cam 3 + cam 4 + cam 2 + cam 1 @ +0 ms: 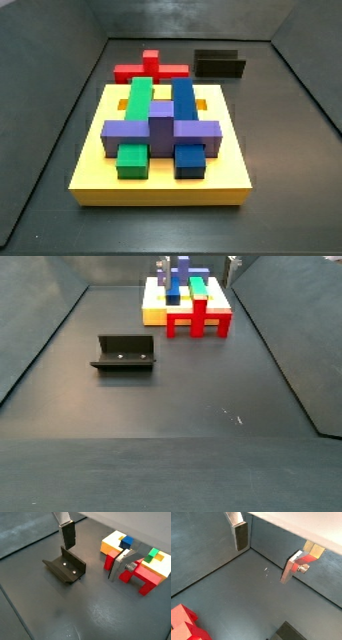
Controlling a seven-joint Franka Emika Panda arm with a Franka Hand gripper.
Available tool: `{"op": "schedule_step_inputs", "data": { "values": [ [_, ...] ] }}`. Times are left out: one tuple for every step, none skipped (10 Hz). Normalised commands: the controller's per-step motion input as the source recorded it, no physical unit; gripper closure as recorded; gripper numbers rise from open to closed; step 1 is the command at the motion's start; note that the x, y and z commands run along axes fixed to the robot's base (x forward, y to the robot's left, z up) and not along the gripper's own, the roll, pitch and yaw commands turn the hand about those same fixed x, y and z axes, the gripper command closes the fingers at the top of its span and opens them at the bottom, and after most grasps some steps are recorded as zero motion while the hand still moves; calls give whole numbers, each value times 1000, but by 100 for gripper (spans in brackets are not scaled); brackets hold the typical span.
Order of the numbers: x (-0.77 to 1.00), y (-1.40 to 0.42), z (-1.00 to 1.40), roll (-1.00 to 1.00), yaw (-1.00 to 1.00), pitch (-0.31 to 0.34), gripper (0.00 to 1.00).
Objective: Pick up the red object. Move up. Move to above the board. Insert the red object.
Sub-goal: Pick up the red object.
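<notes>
Claw (93, 554) hangs released and empty above the dark floor, both silver fingers showing in both wrist views, well apart from each other with bare floor between. One finger (67, 534) reaches down near the fixture (67, 567); its mate (121, 562) sits in front of the red object (142, 576) but I cannot tell if it touches. In a wrist view the claw (264, 552) shows the same spread, nothing between the pads.

Red object stands on its three legs on the floor, just beside the short end of the board (112, 544), between the board and the open floor. In a side view it (198, 322) reads as a bridge shape against the board (158, 311). In a side view from the board's far end, it (150, 69) lies just beyond the board (160, 175), with the fixture (219, 64) close by it.

Hidden or unclear: my arm itself is out of both side views, save for the fingers at the top edge of one. A wrist view catches only a corner of something red (186, 624) at the frame edge, cut off, and a scrap of yellow behind a finger. The board is cropped in the wrist view that shows it.

Only the side views show the board's load whole: green block (136, 115), blue block (186, 115), purple block (163, 130) crossing them. The fixture (124, 353) stands well apart from the board.
</notes>
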Motion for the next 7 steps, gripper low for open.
{"op": "schedule_step_inputs", "data": {
  "values": [
    [0, -186, -20, 0, -11, 0, 0],
    [-94, -669, -146, 0, 0, -44, 0],
    [-154, -940, -183, 49, 0, -34, 0],
    [-137, -1000, -194, 117, 0, -33, 0],
    [-140, -1000, -160, 124, 0, -47, 0],
    [-123, -1000, -194, 127, 0, -57, 0],
    [-117, -1000, -243, 121, 0, -83, 0]
  ]
}}
